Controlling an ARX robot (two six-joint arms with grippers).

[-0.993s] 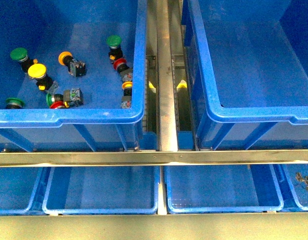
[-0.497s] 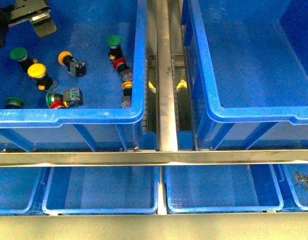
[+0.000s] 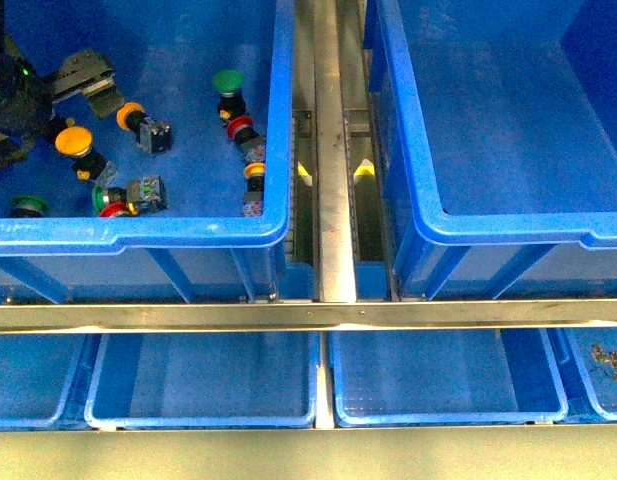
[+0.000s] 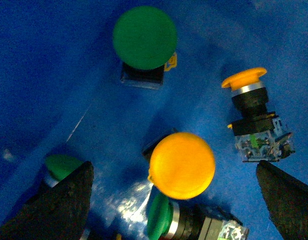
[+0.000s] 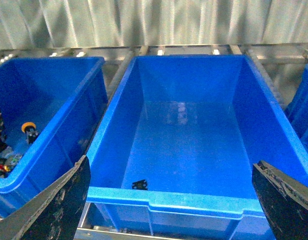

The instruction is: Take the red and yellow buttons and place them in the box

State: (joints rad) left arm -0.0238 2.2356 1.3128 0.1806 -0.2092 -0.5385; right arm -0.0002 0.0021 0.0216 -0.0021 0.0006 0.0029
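Hovering spread wide, the left claw (image 4: 172, 167) frames a glossy, round-capped yellow button (image 4: 182, 164) on the smooth floor of the left crate (image 3: 138, 232). Only the wrist view shows its green neighbour (image 4: 145, 37). Also agape, the right claw (image 5: 171, 172) faces the thick-rimmed plastic box (image 5: 193, 201).

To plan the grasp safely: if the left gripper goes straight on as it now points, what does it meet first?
Probably the yellow button, whose cap sits midway in the open left gripper; depth is unclear.
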